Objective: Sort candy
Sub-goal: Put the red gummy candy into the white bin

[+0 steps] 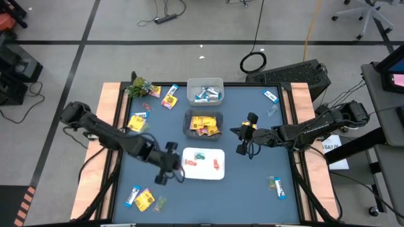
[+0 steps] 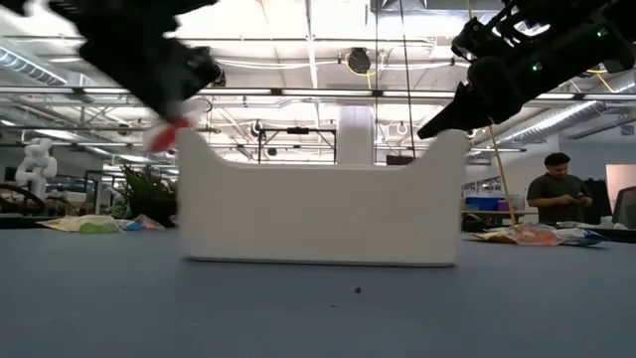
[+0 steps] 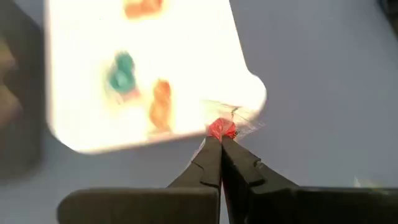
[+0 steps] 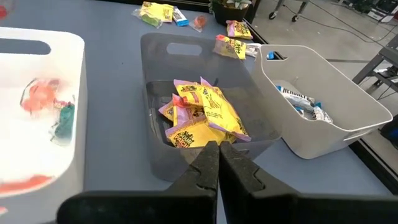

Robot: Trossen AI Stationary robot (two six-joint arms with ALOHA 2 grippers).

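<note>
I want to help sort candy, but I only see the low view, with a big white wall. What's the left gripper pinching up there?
Observer: A small red candy, pinched in the shut left gripper at the white bin's edge.
Operator: What's inside the bin?
Observer: Red and green pieces.
Operator: And the other arm?
Observer: The right gripper is shut and empty, facing a grey bin of yellow packets.

You see a grey tiled floor [image 1: 57, 25] with cables [image 1: 165, 17] and an office chair [image 1: 366, 14]. Strip lights [image 2: 556, 114] line the open ceiling; a person [image 2: 556, 194] stands at a far bench.
</note>
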